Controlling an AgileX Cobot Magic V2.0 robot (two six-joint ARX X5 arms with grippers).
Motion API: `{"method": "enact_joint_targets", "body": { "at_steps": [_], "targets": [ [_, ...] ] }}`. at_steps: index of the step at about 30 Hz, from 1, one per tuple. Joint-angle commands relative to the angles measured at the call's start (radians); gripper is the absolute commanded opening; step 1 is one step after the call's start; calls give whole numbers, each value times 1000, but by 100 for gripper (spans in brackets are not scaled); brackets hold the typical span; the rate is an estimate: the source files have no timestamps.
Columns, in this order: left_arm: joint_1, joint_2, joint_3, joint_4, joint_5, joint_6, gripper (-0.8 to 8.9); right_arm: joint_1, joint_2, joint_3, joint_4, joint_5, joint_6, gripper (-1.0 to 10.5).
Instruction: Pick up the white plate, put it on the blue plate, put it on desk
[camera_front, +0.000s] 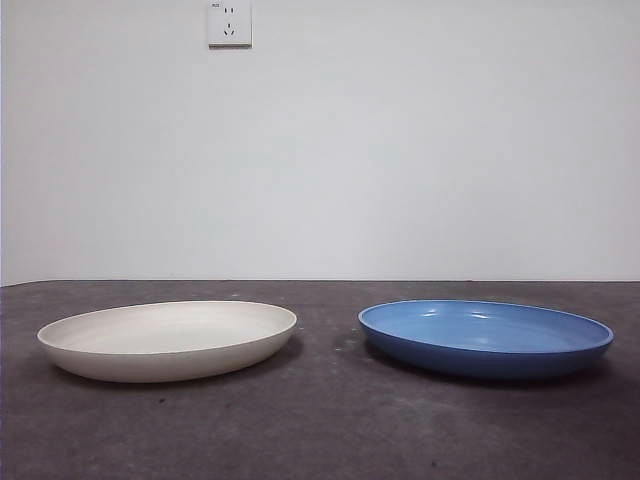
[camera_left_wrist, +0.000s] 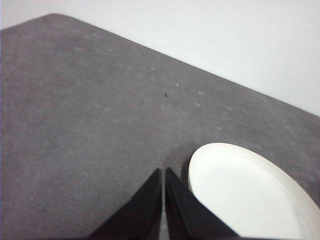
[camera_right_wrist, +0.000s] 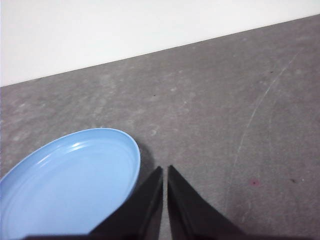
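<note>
The white plate (camera_front: 168, 338) lies on the desk (camera_front: 320, 430) at the left of the front view. The blue plate (camera_front: 486, 336) lies to its right, a short gap between them. Neither arm shows in the front view. In the left wrist view my left gripper (camera_left_wrist: 164, 172) is shut and empty, held above the desk beside the white plate's (camera_left_wrist: 250, 195) rim. In the right wrist view my right gripper (camera_right_wrist: 165, 171) is shut and empty, above the desk beside the blue plate (camera_right_wrist: 70, 182).
A white wall stands behind the desk's far edge, with a wall socket (camera_front: 229, 23) high up. A faint scratch line (camera_right_wrist: 250, 125) and a small reddish spot (camera_right_wrist: 255, 183) mark the desk near the right gripper.
</note>
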Motion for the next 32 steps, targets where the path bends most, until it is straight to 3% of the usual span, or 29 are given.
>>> {"method": "enact_joint_targets", "body": {
  "at_steps": [1, 13, 16, 22, 32],
  "targets": [
    [2, -2, 25, -42, 2, -54, 10, -2, -2, 26, 1, -5, 50, 10],
    [2, 89, 242, -163, 2, -53, 10, -2, 50, 279, -122, -6, 72, 10],
    [2, 145, 315, -205, 41, -35, 10, -2, 109, 369, -166, -12, 63, 10],
    [2, 301, 484, -297, 163, 64, 10, -2, 280, 563, -298, -92, -24, 10],
    [-8, 618, 789, -624, 347, 303, 10, -1, 593, 870, -618, -305, -190, 10]
  ]
}}
